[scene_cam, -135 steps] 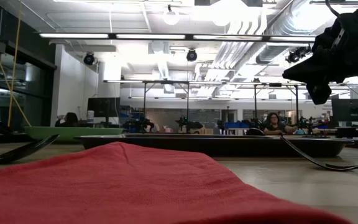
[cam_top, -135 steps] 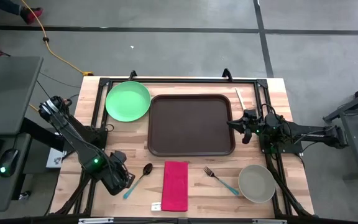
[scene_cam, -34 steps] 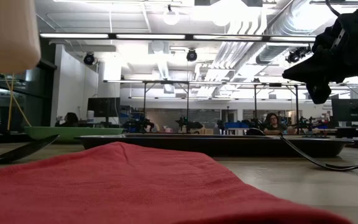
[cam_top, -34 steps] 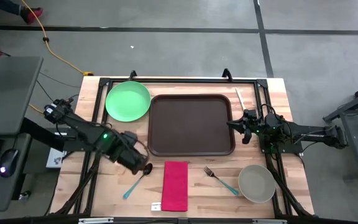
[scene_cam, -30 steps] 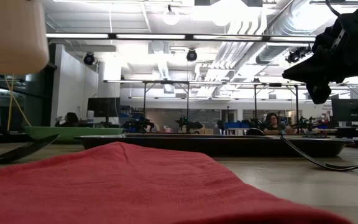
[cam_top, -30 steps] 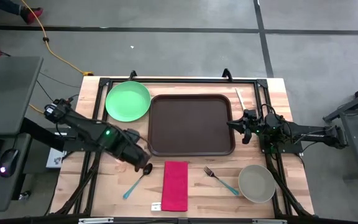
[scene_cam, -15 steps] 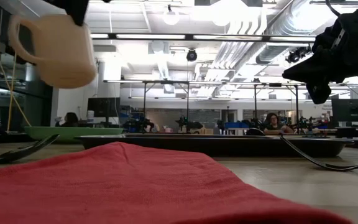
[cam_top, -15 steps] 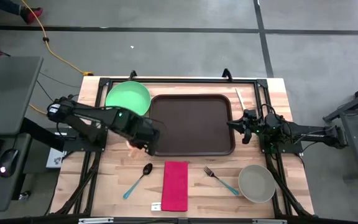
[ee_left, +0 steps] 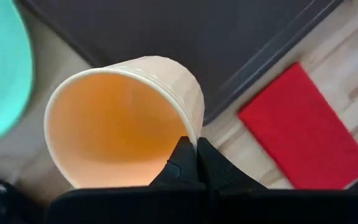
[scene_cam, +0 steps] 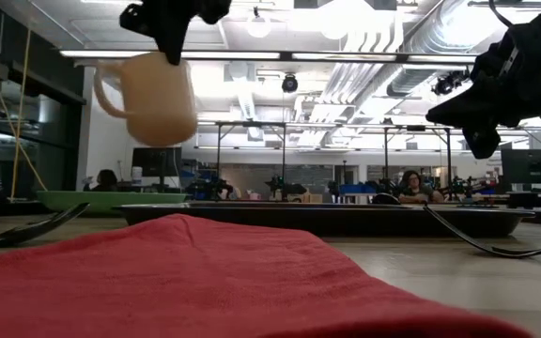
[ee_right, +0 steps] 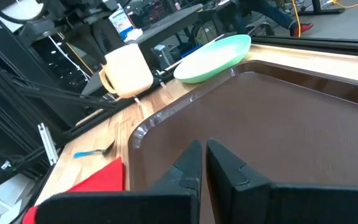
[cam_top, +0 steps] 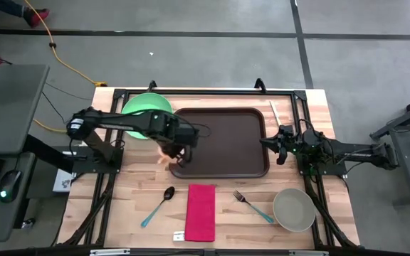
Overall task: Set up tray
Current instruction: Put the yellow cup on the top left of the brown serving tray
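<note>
Since half a second ago my left arm has carried the cup (scene_cam: 148, 97) to the tray's left edge, beside the green plate (cam_top: 142, 107). On the counter (cam_top: 319, 107) the brown tray (cam_top: 223, 142) lies in the middle, between the plate and my waiting right fingers (cam_top: 272, 144), which are pressed together at its right edge. My left fingers (ee_left: 191, 163) pinch the cup's rim, holding it in the air.
</note>
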Available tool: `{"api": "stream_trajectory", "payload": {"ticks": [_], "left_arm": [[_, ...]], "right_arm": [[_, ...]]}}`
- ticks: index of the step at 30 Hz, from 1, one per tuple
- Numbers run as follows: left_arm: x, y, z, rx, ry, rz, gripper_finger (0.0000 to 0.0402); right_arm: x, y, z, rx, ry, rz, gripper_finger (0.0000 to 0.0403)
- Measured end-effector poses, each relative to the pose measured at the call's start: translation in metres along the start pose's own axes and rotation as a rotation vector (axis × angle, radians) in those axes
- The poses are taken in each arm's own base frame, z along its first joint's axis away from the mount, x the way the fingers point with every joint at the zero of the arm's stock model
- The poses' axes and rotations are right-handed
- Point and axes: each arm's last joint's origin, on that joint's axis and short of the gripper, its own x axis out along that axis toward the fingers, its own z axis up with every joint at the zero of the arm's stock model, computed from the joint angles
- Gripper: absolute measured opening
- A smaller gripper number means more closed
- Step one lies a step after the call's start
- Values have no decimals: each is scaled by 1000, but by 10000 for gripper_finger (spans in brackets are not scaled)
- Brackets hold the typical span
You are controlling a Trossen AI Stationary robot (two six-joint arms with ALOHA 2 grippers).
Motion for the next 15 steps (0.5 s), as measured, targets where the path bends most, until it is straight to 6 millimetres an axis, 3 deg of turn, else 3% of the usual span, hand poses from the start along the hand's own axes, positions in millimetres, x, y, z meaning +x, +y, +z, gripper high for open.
{"api": "stream_trajectory", "payload": {"ticks": [15], "left_arm": [[-3, -3, 53, 172, -51, 106, 11]], "right_arm": [[1, -1, -1, -17, 17, -15, 0]]}}
